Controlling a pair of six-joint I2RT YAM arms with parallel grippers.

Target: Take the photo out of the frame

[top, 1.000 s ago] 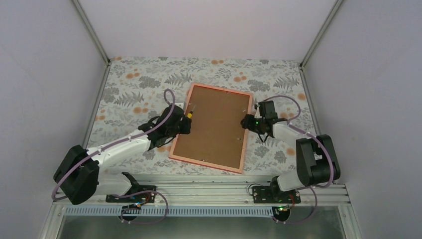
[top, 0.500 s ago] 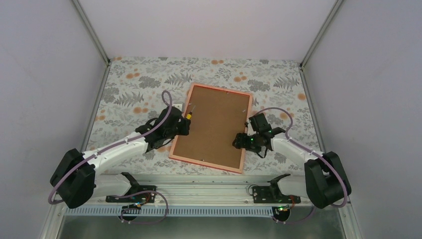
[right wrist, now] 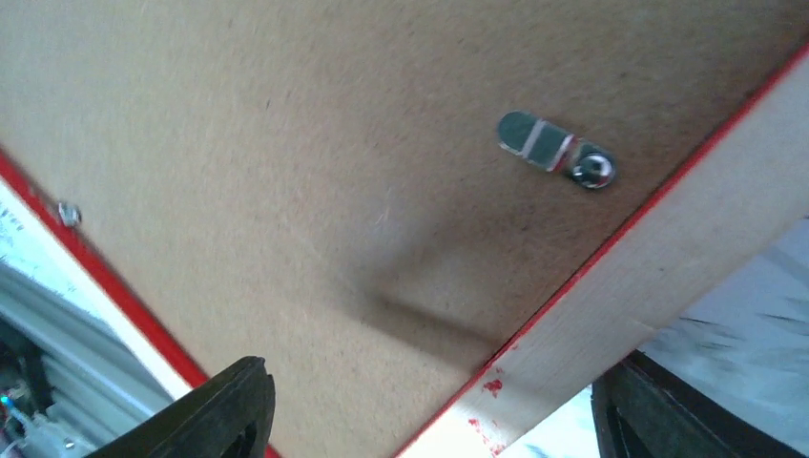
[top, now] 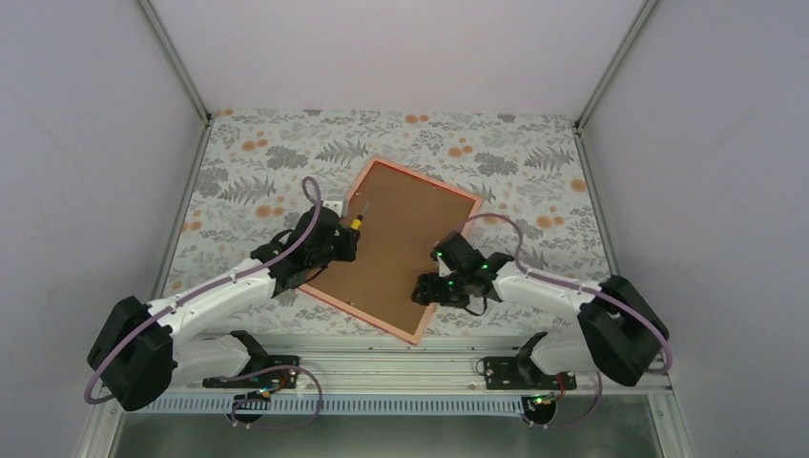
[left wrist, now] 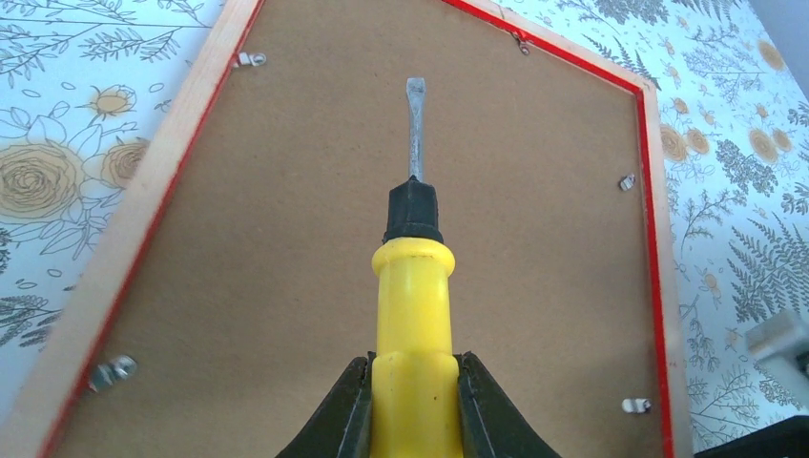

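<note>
The frame (top: 429,180) lies face down and askew on the table, with its brown backing (top: 391,248) up. The photo is hidden under the backing. My left gripper (top: 345,239) is shut on a yellow-handled screwdriver (left wrist: 412,286), and the blade points over the backing without touching a clip. My right gripper (top: 426,289) is open over the frame's near right edge. In the right wrist view its fingers (right wrist: 229,410) straddle the wooden rim (right wrist: 668,239), close to a metal clip (right wrist: 555,156).
Small metal clips (left wrist: 627,181) hold the backing along the frame's sides. The table carries a floral cloth (top: 267,162). White walls stand at the left, the right and the back. An aluminium rail (top: 401,367) runs along the near edge.
My right gripper has moved nearer and to the left along the frame's right side. The frame has turned clockwise, its near corner swinging left. The left gripper still holds the screwdriver.
</note>
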